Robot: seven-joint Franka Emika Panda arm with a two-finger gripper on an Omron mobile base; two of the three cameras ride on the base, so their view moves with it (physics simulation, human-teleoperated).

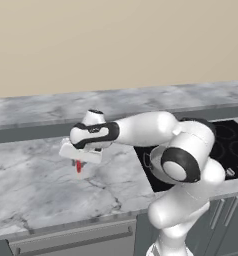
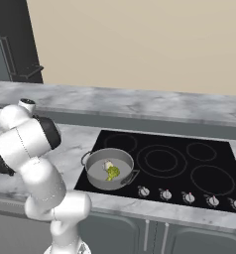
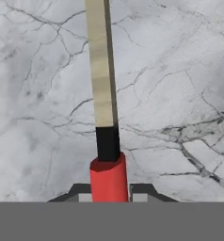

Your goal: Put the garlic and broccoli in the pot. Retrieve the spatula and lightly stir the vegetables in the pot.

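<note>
The spatula (image 3: pixel 107 155) hangs at centre left of the left base view, its red handle clenched in the pincer (image 1: pixel 80 159), apparently clear of the worktop (image 1: pixel 36 175). Carry it level, then dip gently into the pot (image 2: pixel 110 169) holding garlic (image 2: pixel 107 165) and broccoli (image 2: pixel 113 172).

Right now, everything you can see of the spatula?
The spatula has a red handle end, a short black collar and a long flat tan blade, not grey metal. In the hand view it runs straight away from the claw, whose fingertips flank the red handle, above the grey marble counter. Contact with the counter can't be told.
</note>
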